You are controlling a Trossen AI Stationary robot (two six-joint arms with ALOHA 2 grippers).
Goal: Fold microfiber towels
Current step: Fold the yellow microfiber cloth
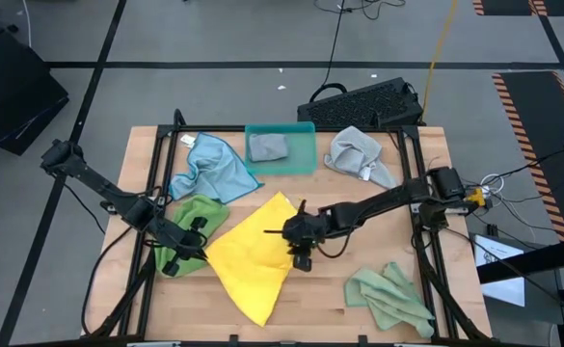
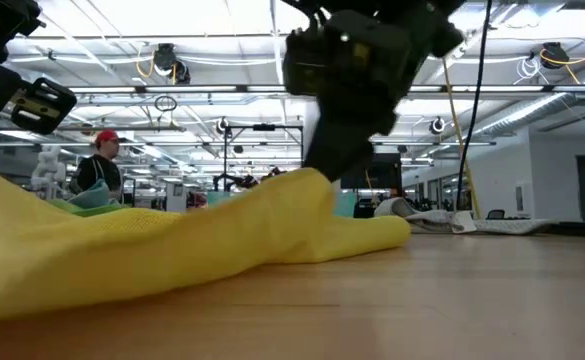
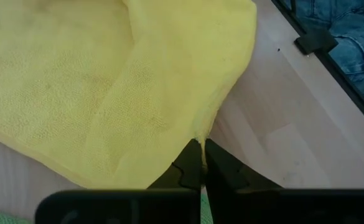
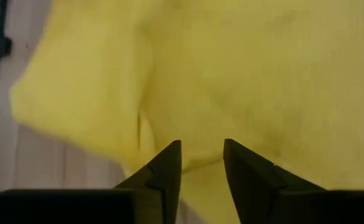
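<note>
Yellow towel [image 1: 253, 255] lies mid-table, beside green towel [image 1: 193, 220]. Left gripper [image 3: 201, 155] pinches its edge; right gripper [image 4: 201, 163], fingers narrowly parted, hovers over it. Fold under way; next, right needs a grip.

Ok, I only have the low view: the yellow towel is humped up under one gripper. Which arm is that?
Observer: From above, that's the right gripper, at the right edge of the yellow towel.
Operator: Has it got the cloth?
Observer: Its wrist view shows its fingers apart, with yellow cloth just past them.
Operator: And the other arm?
Observer: The left gripper is shut on the towel's opposite edge.
</note>
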